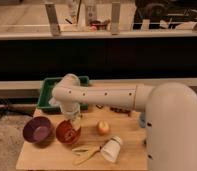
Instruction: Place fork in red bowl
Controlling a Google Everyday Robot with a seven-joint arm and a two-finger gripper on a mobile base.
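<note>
The red bowl (pixel 67 133) sits on the wooden table (pixel 52 156), to the right of the purple bowl (pixel 38 130). My gripper (pixel 74 123) hangs from the white arm right over the red bowl's right rim, pointing down into it. The fork does not show as a separate thing; the gripper and the bowl's inside hide whatever is there.
An apple (pixel 103 127) lies right of the red bowl. A pale yellow plastic utensil (pixel 86 152) and a tipped white cup (pixel 112 148) lie near the front edge. A green tray (pixel 48 95) stands behind the bowls. The arm's large white body (pixel 174 130) fills the right.
</note>
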